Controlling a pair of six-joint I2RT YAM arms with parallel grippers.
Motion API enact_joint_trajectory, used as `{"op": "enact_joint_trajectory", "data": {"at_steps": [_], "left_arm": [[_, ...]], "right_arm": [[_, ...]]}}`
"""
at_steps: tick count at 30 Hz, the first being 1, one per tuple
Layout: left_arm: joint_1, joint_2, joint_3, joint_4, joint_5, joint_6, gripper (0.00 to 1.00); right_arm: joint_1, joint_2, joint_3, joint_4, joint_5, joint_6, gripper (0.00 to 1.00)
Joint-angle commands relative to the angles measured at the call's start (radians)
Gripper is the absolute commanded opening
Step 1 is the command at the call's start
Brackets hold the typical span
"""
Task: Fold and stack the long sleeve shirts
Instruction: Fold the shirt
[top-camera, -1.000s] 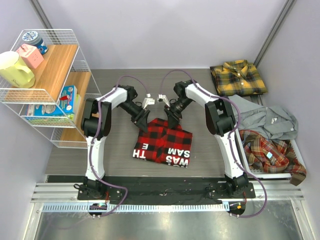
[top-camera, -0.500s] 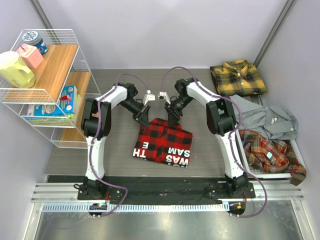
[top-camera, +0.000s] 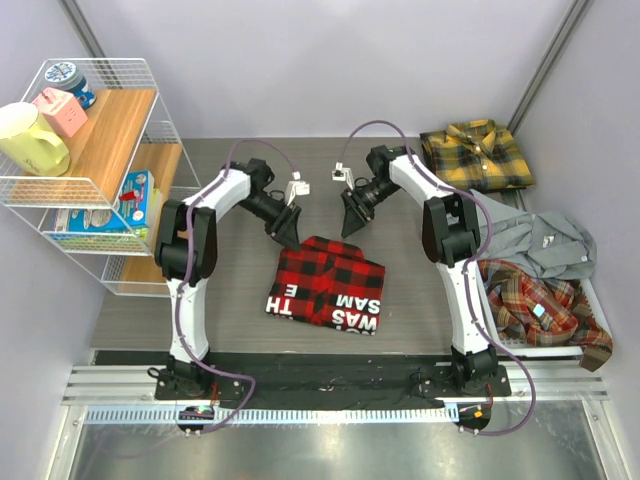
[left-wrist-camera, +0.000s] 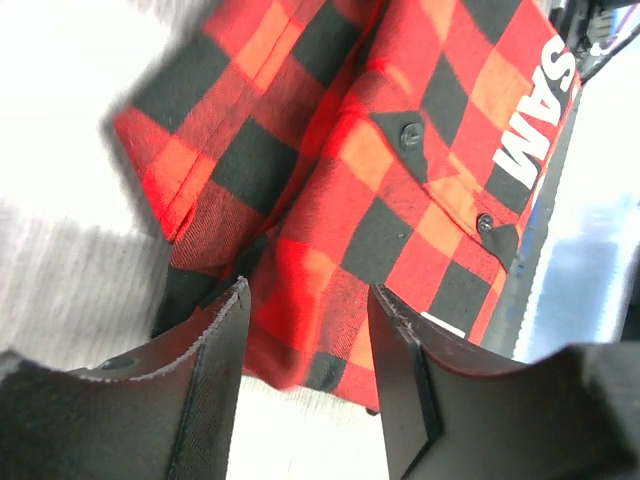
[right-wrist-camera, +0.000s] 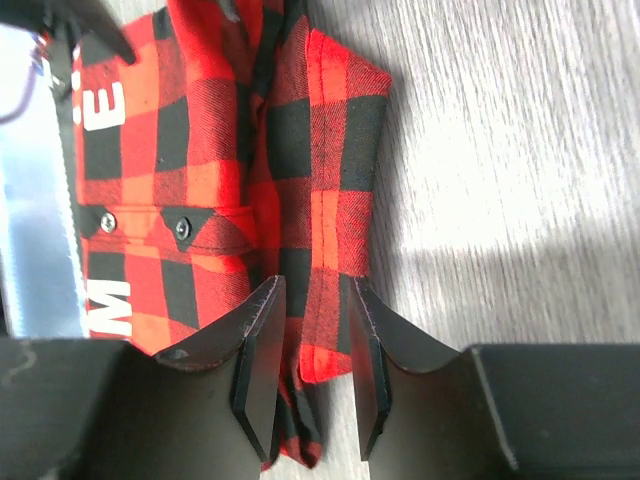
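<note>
The red-and-black check shirt with white lettering lies folded flat mid-table. It also shows in the left wrist view and the right wrist view. My left gripper is open just behind the shirt's far left corner. My right gripper is open just behind its far edge. In the wrist views the left gripper and the right gripper hold nothing, and the cloth shows beyond the gap. The yellow-and-black plaid shirt lies folded at the back right.
A grey shirt and an orange-brown plaid shirt lie crumpled in a white bin at the right. A wire shelf with a jug and boxes stands at the left. A dark strip runs along the table's near edge.
Both grippers have drawn back from the red shirt's far edge toward the rear of the table. The right one has swung further right. The shirt stays flat.
</note>
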Motion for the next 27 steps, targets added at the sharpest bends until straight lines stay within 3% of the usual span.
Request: {"op": "enact_joint_trajectory", "data": {"at_steps": [1,7,13,20,27], "left_arm": [[-0.043,-0.13,-0.024,0.155,-0.034,-0.01,0.54],[-0.127,-0.125,-0.049,0.287,-0.078,0.05,0.56],[-0.195,-0.085,-0.046,0.278,-0.103,0.156,0.56],[-0.245,-0.067,-0.064,0.316,-0.161,0.156,0.56],[-0.251,-0.01,0.026,0.126,-0.108,0.252,0.44]], "right_arm": [[0.017,0.031,0.017,0.017,-0.074,0.099,0.37],[0.02,0.065,0.012,0.081,-0.048,0.166,0.37],[0.021,0.1,0.014,0.095,-0.034,0.179,0.36],[0.021,0.111,0.011,0.101,-0.034,0.173,0.36],[0.021,0.112,0.004,0.096,-0.034,0.157,0.35]]}}
